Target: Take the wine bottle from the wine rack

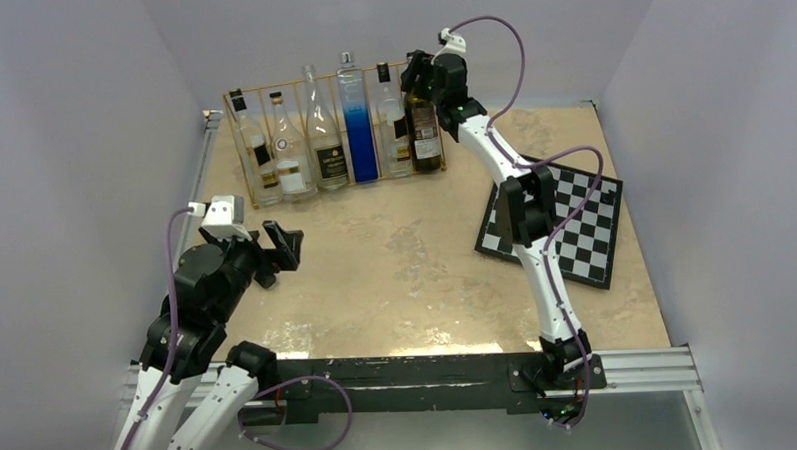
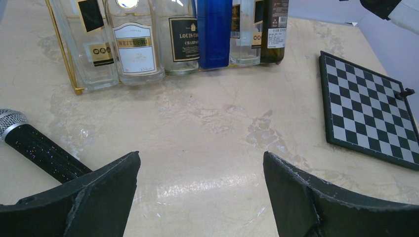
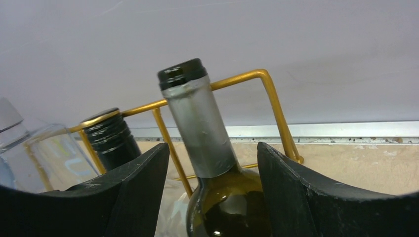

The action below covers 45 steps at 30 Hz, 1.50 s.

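- Now the right gripper [image 3: 212, 150] sits spread around the neck of the wine bottle [image 3: 205, 133] — neither finger touching it.
- That bottle stands upright in the rightmost slot of the wine rack [image 3: 274, 106], at the far edge of the table [image 2: 207, 128].
- Left gripper [image 2: 200, 158] hangs wide open — well apart from the rack.

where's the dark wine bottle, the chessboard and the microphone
dark wine bottle [image 3: 200, 133], right wrist view, on its grey foil neck
chessboard [image 2: 369, 112], left wrist view, on the middle of its checkered surface
microphone [image 2: 44, 154], left wrist view, on its black glittery handle
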{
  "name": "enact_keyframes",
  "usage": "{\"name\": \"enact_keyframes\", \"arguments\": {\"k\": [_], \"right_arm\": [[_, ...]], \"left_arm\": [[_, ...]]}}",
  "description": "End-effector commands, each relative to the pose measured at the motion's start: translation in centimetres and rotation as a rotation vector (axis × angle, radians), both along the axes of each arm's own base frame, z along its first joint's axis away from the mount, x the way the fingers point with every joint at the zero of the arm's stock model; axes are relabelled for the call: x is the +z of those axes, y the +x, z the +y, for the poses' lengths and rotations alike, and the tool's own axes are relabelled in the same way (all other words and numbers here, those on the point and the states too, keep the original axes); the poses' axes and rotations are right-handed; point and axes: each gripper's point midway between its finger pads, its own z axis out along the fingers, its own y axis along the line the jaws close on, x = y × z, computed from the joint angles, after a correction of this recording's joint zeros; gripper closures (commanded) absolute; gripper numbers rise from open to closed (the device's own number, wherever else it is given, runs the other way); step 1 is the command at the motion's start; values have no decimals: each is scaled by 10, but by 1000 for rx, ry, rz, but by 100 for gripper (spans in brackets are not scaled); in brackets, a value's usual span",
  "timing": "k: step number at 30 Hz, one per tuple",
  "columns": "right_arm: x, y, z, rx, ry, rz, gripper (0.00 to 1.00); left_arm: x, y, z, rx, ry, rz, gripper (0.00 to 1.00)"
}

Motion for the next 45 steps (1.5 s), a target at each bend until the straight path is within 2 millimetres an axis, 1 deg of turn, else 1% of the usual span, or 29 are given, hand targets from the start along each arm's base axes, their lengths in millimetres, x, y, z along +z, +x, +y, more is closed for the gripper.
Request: {"name": "enact_keyframes", "arguments": {"k": [1, 4, 7, 12, 17, 20, 22, 23, 24, 25, 26, 30, 32, 37, 39, 41, 43, 45], "right_arm": [[39, 11, -6, -51, 67, -105, 31], [35, 13, -7, -49, 68, -106, 32], [37, 15, -7, -42, 70, -127, 33], [39, 18, -6, -25, 60, -150, 43], [39, 21, -9, -30, 69, -157, 49], [40, 22, -10, -33, 76, -158, 55], [40, 22, -8, -27, 78, -162, 54], [41, 21, -7, -18, 79, -166, 51], [41, 21, -6, -13, 80, -166, 44], [40, 21, -5, -14, 89, -158, 40], [37, 21, -6, -20, 107, -142, 39], [19, 18, -11, -80, 195, -58, 43], [14, 18, -14, -106, 216, -36, 44], [16, 20, -9, -85, 216, -35, 46], [17, 20, -9, -82, 218, -39, 50], [18, 21, -10, -84, 216, -47, 56], [19, 22, -10, -83, 207, -60, 64], [24, 23, -13, -84, 178, -85, 73]], "left_arm": [[1, 5, 1, 10, 12, -8, 2], [1, 5, 1, 13, 14, -7, 2], [0, 6, 1, 15, 16, -6, 2], [-1, 6, 2, 17, 19, -1, 2], [-1, 6, 2, 21, 19, -2, 2], [0, 6, 3, 22, 19, -4, 2], [0, 6, 3, 22, 19, -5, 2], [0, 6, 3, 23, 19, -4, 2], [0, 6, 3, 23, 19, -3, 2], [0, 6, 3, 22, 18, -5, 2], [0, 6, 3, 23, 17, -7, 2], [1, 6, 4, 26, 17, -8, 2], [0, 6, 4, 26, 19, -5, 2], [1, 6, 5, 31, 18, -10, 2], [2, 5, 5, 32, 18, -13, 2], [1, 6, 5, 34, 20, -11, 2], [2, 6, 6, 38, 21, -12, 2], [1, 6, 7, 40, 23, -11, 2]]}}
